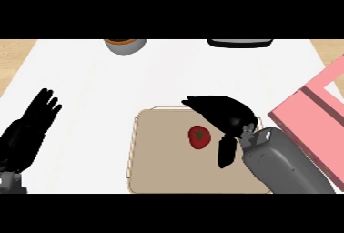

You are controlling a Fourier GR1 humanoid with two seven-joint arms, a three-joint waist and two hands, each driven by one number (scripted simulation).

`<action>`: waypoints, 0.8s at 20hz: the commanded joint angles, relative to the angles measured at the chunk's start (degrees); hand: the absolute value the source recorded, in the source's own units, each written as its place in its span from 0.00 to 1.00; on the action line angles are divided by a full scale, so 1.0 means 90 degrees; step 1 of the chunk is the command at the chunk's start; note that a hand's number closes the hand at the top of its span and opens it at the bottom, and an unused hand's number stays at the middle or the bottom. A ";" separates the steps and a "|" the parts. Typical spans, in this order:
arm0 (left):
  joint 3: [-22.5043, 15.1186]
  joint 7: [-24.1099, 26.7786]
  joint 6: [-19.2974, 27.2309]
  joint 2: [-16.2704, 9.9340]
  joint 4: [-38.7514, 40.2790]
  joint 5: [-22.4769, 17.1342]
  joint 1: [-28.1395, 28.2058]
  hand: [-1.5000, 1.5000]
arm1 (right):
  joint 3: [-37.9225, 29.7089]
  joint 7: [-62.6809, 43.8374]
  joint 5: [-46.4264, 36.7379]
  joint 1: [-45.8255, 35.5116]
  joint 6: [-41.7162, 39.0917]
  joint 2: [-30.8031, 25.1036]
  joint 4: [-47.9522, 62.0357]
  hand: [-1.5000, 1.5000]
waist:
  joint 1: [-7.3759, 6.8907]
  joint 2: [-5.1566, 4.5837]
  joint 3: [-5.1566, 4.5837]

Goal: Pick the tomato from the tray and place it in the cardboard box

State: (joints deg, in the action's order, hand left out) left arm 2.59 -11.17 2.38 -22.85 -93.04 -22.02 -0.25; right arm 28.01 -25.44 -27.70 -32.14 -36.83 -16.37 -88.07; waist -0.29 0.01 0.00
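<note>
A red tomato [199, 137] with a green stem lies on the tan tray [161, 173] near its middle. My right hand [225, 114] hovers just right of and above the tomato, fingers curved over it and the thumb hanging down beside it, with nothing in its grasp. The box [310, 117] at the right edge is pink with a white inside, tilted and partly cut off by the view. At the left edge my left hand [32, 122] rests open, fingers pointing up, away from the tray.
A grey bowl [125, 44] with brown contents stands at the counter's far edge, left of centre. A dark flat object [240, 43] sits at the far edge to the right. The white counter [168, 77] stretches between these and the tray.
</note>
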 commanded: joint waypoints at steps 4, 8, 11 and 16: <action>0.0161 -0.0350 -0.0013 0.0208 0.0173 0.0189 -0.0459 0.50 | 0.0151 -0.0103 -0.0864 0.0058 0.0008 0.0680 0.0012 0.00 | 0.0023 -0.0002 -0.0001; 0.0262 -0.0178 -0.0350 0.0286 0.0100 0.0232 -0.0134 0.50 | -0.0010 0.0314 -0.1201 -0.0115 -0.0216 0.0696 0.0588 0.00 | -0.0006 -0.0004 0.0000; 0.0233 -0.0336 -0.0149 0.0478 0.0014 0.0499 -0.0319 0.50 | -0.0032 0.0024 -0.1417 0.0238 -0.0354 0.0929 0.0105 0.00 | 0.0022 0.0002 0.0000; 0.0585 -0.0114 -0.0597 0.0368 0.0509 0.0317 -0.0541 0.50 | -0.0242 -0.0169 -0.1609 -0.0095 -0.0671 0.1217 0.0451 0.00 | 0.0021 -0.0003 -0.0002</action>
State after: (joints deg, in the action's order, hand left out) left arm 6.23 -12.58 -1.13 -19.25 -92.31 -18.93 -1.57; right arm 26.86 -24.60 -40.64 -30.91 -40.57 -8.59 -85.54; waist -0.19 0.01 0.00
